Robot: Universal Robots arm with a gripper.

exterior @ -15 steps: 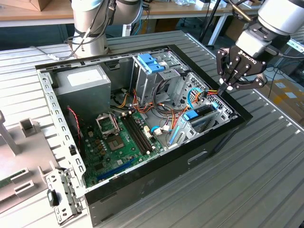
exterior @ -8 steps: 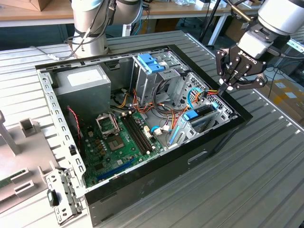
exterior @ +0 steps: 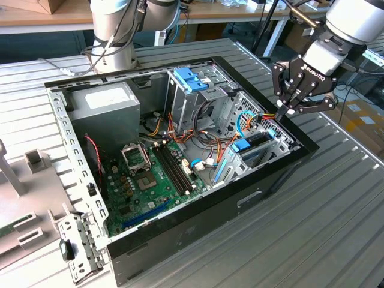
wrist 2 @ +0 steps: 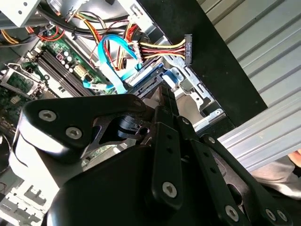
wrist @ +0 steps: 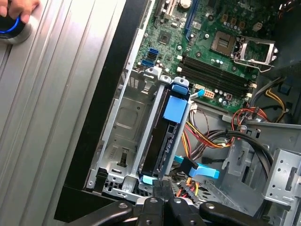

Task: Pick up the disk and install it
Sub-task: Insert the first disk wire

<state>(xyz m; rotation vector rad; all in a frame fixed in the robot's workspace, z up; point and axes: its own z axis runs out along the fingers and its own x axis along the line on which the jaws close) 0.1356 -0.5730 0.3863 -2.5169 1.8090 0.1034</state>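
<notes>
Overhead, pincer point(exterior: 290, 111) nose-down, seemingly closed, near the edge-standing disk point(wrist: 157, 136).

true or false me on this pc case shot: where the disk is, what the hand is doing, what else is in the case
1. The disk stands on edge in the metal drive bay, next to the black wall of the case. True.
2. The hand is spread wide open. False: its fingertips are together, close to one end of the disk.
3. A grey power-supply box sits in one corner of the case. True.
4. A large cooler covers the processor socket. False: no cooler sits on it, and the socket is exposed.
</notes>
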